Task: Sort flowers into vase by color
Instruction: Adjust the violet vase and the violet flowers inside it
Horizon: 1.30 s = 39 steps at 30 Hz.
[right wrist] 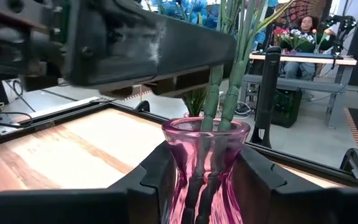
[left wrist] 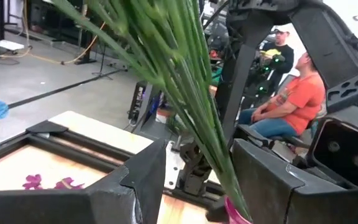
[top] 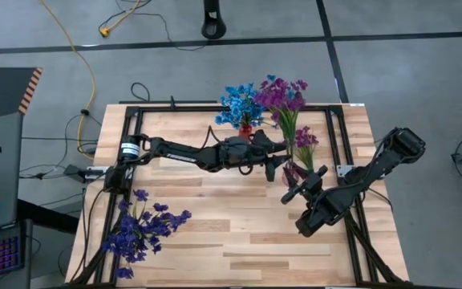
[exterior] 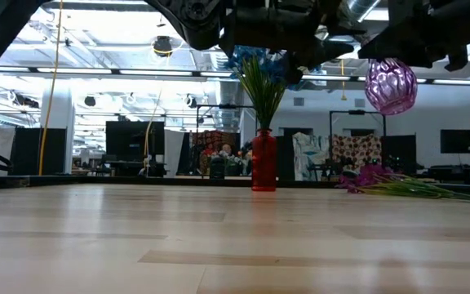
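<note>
My right gripper (right wrist: 207,190) is shut on a pink glass vase (right wrist: 206,162), which it holds off the table (exterior: 391,86) near the far right. Green stems (right wrist: 229,81) of the magenta flowers (top: 283,95) stand in the vase's mouth. My left gripper (left wrist: 197,180) is open just above the vase. The stems (left wrist: 219,158) run between its fingers, close to one finger (left wrist: 266,180). Blue flowers (top: 241,104) stand in a red vase (exterior: 263,159). Dark indigo flowers (top: 143,229) lie in a heap at the near left. My left gripper has the stems (left wrist: 219,158) between its open fingers; whether one finger touches them I cannot tell. My right gripper pinches the pink vase between its two fingers, on the narrow part under the rim (right wrist: 185,165). The fingers (right wrist: 151,180) come level from the near right. The vase is lifted clear and upright.
More magenta flowers (exterior: 382,178) lie loose on the table by the right rail (top: 305,138). A black frame (top: 127,128) borders the wooden top. The middle and near right of the table (top: 239,233) are bare wood. People sit beyond the table (left wrist: 294,99).
</note>
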Each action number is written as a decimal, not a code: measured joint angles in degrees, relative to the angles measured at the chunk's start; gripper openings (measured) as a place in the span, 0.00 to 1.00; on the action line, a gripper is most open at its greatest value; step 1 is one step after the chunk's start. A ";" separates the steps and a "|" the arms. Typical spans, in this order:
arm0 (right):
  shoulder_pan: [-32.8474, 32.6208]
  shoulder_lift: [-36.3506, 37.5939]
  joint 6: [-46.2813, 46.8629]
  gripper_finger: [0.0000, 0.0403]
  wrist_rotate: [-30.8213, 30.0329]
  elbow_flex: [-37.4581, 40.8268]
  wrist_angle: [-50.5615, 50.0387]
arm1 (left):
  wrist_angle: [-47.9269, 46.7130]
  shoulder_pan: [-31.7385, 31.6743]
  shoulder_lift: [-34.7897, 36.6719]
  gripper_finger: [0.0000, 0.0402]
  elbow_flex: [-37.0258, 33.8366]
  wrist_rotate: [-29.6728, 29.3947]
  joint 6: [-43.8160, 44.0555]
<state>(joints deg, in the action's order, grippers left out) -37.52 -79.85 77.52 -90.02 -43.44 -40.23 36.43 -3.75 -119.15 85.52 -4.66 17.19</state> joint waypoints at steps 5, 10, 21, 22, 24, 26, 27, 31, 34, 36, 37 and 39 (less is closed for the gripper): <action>-0.84 0.00 -0.03 0.38 0.00 0.00 0.01 | 1.16 -1.03 0.04 0.43 0.00 2.99 0.35; -0.83 0.00 -0.09 0.37 0.00 0.00 -0.01 | 2.33 -1.62 0.04 0.43 0.00 4.96 0.92; -0.85 0.00 -0.09 0.37 0.00 0.00 0.02 | 5.31 -1.88 0.04 0.43 0.00 4.58 0.94; -0.85 0.00 -0.09 0.37 0.00 0.00 0.01 | 5.35 -1.88 0.04 0.43 0.00 4.56 0.94; -0.83 0.00 -0.09 0.37 0.00 0.00 0.01 | 5.37 -1.90 0.04 0.43 0.00 4.45 0.94; -0.83 0.00 -0.08 0.38 0.00 0.00 0.01 | 5.51 -1.88 0.04 0.40 0.00 4.47 0.96; -0.83 0.00 -0.07 0.39 0.00 0.00 0.03 | 5.66 -1.88 0.04 0.38 0.00 4.47 0.95; -0.83 0.00 -0.07 0.38 0.00 0.00 0.01 | 5.51 -1.88 0.04 0.25 0.00 4.47 0.68; -0.81 0.00 -0.07 0.37 0.01 0.00 0.01 | 5.63 -1.88 0.04 0.16 0.00 4.53 0.69; -0.67 0.00 -0.07 0.37 0.09 0.00 0.01 | 5.68 -1.83 0.04 0.10 0.00 4.69 0.71; -0.55 0.00 -0.05 0.37 0.13 0.00 -0.02 | 5.77 -1.78 0.04 0.07 0.00 4.79 0.72; -0.37 0.00 -0.06 0.39 0.19 0.00 -0.03 | 5.90 -1.77 0.07 0.03 0.02 5.72 0.78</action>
<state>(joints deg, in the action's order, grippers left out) -37.89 -79.85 77.46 -89.83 -43.44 -40.27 42.33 -5.52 -119.09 85.54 1.06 17.97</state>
